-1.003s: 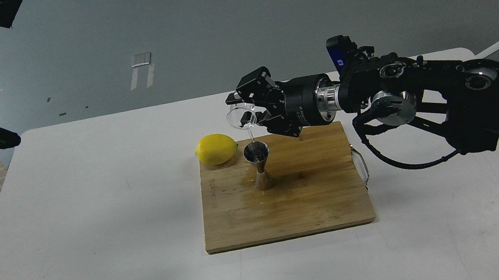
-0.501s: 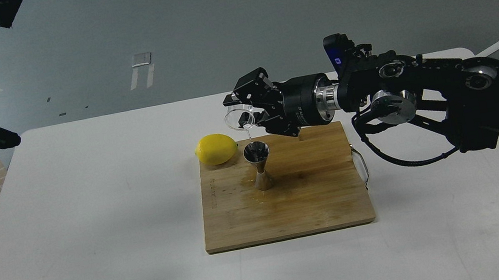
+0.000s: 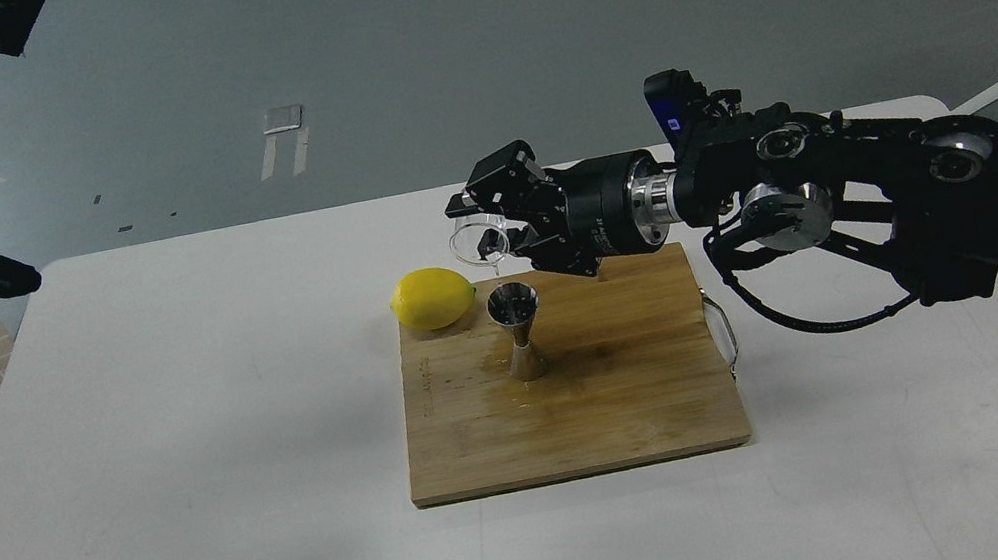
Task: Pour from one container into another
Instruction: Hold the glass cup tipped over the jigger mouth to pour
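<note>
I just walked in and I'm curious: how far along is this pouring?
Done: the right gripper has the glass tumbler lifted and tipped above the steel jigger. In hand: a thin trickle hangs from its rim. Left: righting the glass and setting it down.

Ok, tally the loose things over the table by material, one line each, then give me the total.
Glass: 1, the tumbler, tipped in the right claw.
Steel: 1, the jigger, upright on the board.
Wood: 1, the cutting board.
Fruit: 1, the yellow lemon at the board's far left corner.
Total: 4
</note>
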Controlling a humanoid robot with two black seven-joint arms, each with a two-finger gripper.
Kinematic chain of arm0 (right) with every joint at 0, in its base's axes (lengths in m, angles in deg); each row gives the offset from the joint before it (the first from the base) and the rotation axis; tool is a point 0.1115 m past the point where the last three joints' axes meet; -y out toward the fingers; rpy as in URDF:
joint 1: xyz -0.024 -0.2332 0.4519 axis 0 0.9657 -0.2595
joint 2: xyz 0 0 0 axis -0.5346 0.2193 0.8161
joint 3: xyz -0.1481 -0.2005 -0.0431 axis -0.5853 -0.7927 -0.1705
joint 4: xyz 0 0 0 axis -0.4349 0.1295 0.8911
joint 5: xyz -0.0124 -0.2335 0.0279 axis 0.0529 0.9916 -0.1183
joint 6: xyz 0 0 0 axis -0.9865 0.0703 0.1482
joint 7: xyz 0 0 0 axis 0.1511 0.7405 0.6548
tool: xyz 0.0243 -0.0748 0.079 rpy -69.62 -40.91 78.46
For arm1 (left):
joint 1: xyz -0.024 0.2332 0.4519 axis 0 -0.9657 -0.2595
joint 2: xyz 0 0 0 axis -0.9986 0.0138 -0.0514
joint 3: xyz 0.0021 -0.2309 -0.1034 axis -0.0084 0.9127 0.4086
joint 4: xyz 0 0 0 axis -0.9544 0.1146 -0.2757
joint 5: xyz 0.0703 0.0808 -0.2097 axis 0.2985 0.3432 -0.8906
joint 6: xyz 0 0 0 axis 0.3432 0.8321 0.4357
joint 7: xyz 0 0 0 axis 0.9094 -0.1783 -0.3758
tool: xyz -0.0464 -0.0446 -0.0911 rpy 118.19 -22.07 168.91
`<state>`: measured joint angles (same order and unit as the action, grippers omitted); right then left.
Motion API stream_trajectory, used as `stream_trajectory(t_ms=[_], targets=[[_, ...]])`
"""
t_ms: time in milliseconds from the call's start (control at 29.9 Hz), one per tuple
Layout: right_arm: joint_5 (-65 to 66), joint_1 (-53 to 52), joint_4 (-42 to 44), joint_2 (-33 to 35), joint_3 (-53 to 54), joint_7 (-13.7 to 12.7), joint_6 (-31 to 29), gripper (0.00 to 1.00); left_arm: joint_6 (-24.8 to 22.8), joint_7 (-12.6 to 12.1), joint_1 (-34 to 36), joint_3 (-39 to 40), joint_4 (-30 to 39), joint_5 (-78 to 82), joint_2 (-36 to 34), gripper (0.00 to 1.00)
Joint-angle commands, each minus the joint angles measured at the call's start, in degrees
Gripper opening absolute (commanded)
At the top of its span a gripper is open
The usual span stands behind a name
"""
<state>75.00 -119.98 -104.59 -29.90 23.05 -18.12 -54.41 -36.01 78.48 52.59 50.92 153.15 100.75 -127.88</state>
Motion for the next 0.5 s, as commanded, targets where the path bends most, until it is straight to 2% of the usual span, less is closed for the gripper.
stream_trajectory(t_ms=[0, 468], targets=[[0.54, -0.01, 0.00, 0.00, 0.00, 0.00, 0.00, 0.42, 0.00, 0.00, 0.00, 0.09, -0.02, 0.00, 0.03, 0.97], [0.63, -0.01, 0.00, 0.09, 0.00, 0.09, -0.43, 0.42, 0.00, 0.00, 0.00, 0.00, -0.02, 0.00, -0.05, 0.97]])
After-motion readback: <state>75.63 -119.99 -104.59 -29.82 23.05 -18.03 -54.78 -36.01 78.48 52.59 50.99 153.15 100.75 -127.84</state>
